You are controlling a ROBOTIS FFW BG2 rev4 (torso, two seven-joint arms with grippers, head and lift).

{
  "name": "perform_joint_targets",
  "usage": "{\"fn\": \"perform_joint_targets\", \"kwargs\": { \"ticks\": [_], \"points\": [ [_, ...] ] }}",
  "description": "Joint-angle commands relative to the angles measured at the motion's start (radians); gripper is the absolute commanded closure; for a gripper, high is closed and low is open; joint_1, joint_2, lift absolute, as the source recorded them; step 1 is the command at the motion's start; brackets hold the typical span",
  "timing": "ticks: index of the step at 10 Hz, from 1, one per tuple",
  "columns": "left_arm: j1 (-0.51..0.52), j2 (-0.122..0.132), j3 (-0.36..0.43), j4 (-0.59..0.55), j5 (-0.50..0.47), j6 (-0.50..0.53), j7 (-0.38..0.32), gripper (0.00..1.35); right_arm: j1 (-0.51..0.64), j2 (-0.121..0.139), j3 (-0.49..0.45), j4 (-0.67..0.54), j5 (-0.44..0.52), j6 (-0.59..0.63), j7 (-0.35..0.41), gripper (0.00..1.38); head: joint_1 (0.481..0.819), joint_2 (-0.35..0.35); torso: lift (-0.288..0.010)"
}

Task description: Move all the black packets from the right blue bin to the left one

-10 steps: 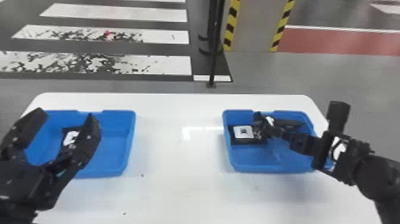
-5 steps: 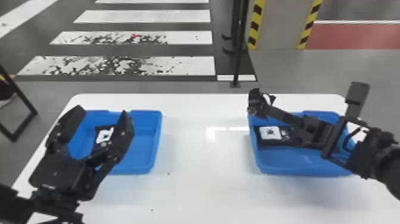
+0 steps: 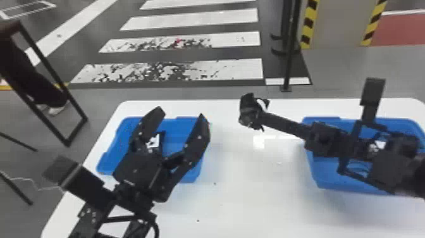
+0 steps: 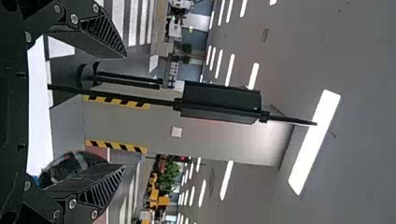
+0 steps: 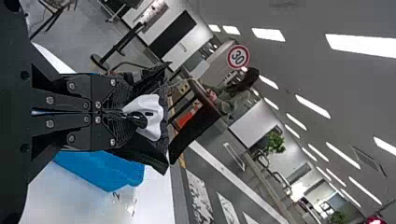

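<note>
Within our right pincer (image 3: 261,117) we grip a black packet (image 3: 247,110); our spread left pincer (image 3: 181,115) should clear the left bin (image 3: 176,128) beyond it before we lower.

Head cam looks forward and down from above: most of the table (image 3: 246,202), left bin (image 3: 189,178), right bin (image 3: 335,185). Left wrist cam, raised over the table, faces out to the pillar (image 3: 341,25); right wrist cam, also raised, faces across the room. All three share table and crosswalk (image 3: 235,69).
</note>
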Motion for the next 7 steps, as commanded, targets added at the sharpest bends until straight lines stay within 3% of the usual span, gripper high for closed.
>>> {"fn": "perform_joint_targets", "kwargs": {
  "ticks": [1, 4, 7],
  "points": [
    [-0.017, 0.012, -0.033, 0.0, 0.012, 0.036, -0.003, 0.21, -0.023, -0.003, 0.059, 0.014, -0.033, -0.016, 0.0, 1.17, 0.695, 0.184, -0.14],
    [-0.031, 0.017, -0.041, 0.005, 0.016, 0.102, -0.015, 0.26, -0.043, -0.005, 0.139, 0.011, -0.077, -0.023, 0.0, 1.17, 0.695, 0.203, -0.14],
    [-0.029, 0.017, -0.041, 0.005, 0.018, 0.1, -0.015, 0.27, -0.05, -0.012, 0.201, 0.006, -0.125, -0.028, 0.0, 1.17, 0.695, 0.24, -0.14]
  ]
}}
